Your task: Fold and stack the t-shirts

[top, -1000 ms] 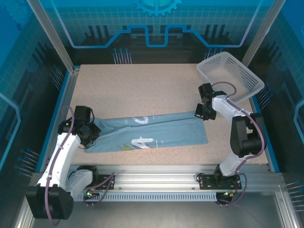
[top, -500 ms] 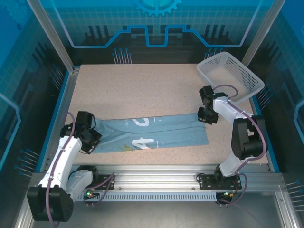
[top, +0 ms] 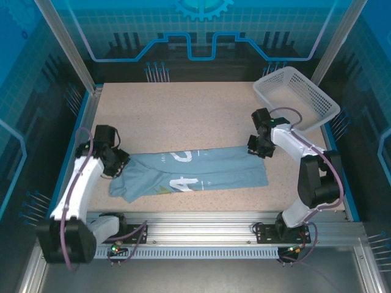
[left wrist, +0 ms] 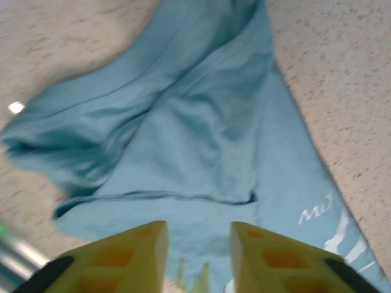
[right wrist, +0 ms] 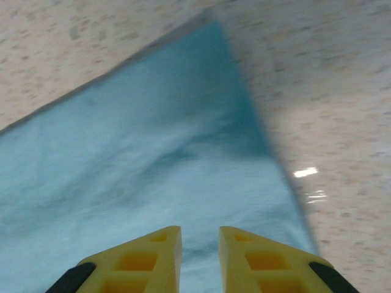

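A light grey-blue t-shirt lies folded into a long band across the near half of the table, white print facing up. Its left end is bunched and wrinkled; its right end lies flat with a straight edge. My left gripper hovers over the bunched left end, jaws open, nothing between them. My right gripper is at the shirt's far right corner, jaws slightly apart above the cloth, gripping nothing.
A white lattice basket sits tilted at the back right corner, just behind the right arm. Bare speckled tabletop stretches behind the shirt. Blue rails edge the table left and right.
The shirt's far strip, stretched between both grippers a second ago, now lies dropped on the band. The left end has slumped into a bunch. The left gripper moved back, the right slightly left.
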